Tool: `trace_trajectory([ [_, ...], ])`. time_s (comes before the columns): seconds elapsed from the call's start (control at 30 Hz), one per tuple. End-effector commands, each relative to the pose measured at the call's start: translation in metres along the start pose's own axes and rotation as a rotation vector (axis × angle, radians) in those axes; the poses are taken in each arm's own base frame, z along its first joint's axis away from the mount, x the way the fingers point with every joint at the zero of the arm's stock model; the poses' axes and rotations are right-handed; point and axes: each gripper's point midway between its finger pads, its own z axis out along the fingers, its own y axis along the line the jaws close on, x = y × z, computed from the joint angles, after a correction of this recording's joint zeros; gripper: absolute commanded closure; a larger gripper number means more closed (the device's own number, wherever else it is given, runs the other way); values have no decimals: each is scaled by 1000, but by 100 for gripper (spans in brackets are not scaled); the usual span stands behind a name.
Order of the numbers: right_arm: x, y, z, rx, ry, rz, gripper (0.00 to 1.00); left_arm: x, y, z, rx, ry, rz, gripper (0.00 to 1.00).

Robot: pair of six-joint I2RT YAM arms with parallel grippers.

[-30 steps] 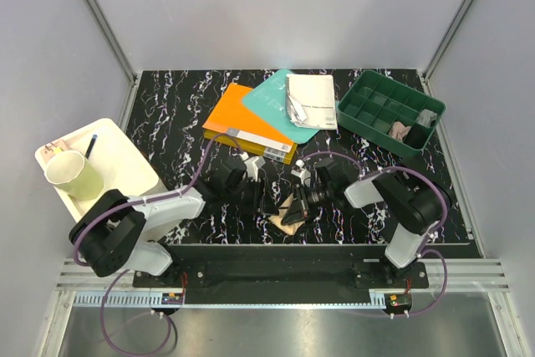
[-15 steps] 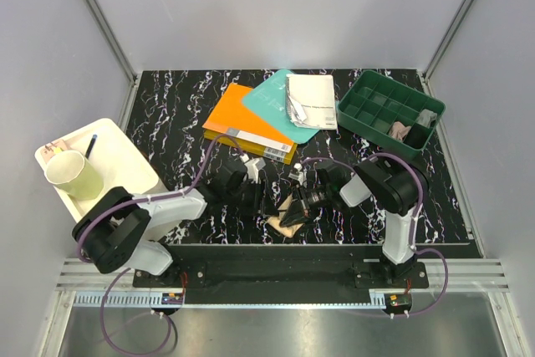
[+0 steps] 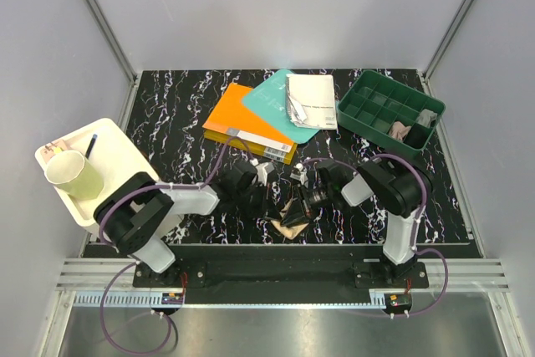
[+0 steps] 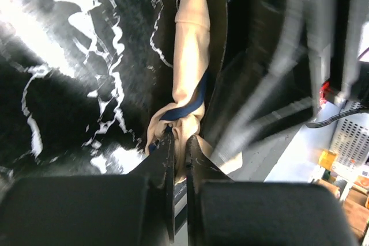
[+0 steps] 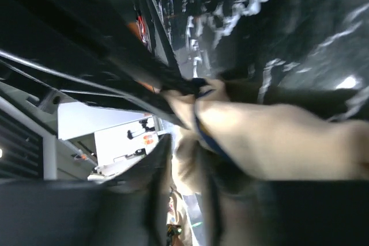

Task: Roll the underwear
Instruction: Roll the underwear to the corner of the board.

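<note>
The underwear (image 3: 291,223) (image 4: 191,67) (image 5: 277,139), beige with navy edging, is lying bunched into a narrow strip on the black marble table (image 3: 167,123), near the middle of its front edge. The left gripper (image 3: 272,203) (image 4: 180,142) is pinching one end, fingers nearly pressed together. The right gripper (image 3: 298,204) (image 5: 184,145) is opening slightly at the fabric close beside it.

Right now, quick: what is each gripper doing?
Left gripper: shut on the beige underwear.
Right gripper: opening slightly at the same beige underwear, though the view is blurred.

left gripper (image 4: 180,141) clamped, right gripper (image 5: 184,147) opening
</note>
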Motion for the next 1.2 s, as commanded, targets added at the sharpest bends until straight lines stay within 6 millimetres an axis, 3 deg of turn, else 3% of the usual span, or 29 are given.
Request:
trace_trajectory([
  [0.0,-26,7,-8,117,-103,-145,50,9,19,8,-107,70,-2,100],
  [0.07,-25,-2,-17,239,-118,-111,43,16,31,6,-168,103,-12,100],
  [0.17,-35,3,-36,389,-189,-191,37,16,30,6,-178,131,-20,100],
  [0.23,-28,13,-45,443,-203,-252,35,15,28,6,-181,146,-21,100],
  [0.27,-28,7,-50,513,-231,-282,34,15,27,6,-183,152,-21,100],
  [0.3,-27,17,-53,535,-256,-352,34,13,26,7,-186,158,-20,100],
  [0.33,-17,22,-43,559,-238,-415,34,13,25,7,-187,164,-17,100],
  [0.47,-16,36,-46,675,-386,-580,34,9,23,7,-193,174,-11,100],
  [0.6,-7,43,-41,734,-423,-689,34,10,23,8,-190,186,-18,100],
  [0.8,4,34,-21,836,-365,-786,34,10,25,6,-191,188,-22,100],
  [0.97,1,21,-12,939,-334,-800,36,9,26,5,-193,181,-29,100],
  [1.1,1,13,-11,982,-330,-792,42,8,25,3,-191,180,-26,100],
  [1.17,-2,9,-13,1009,-349,-775,61,8,25,2,-190,178,-26,100],
])
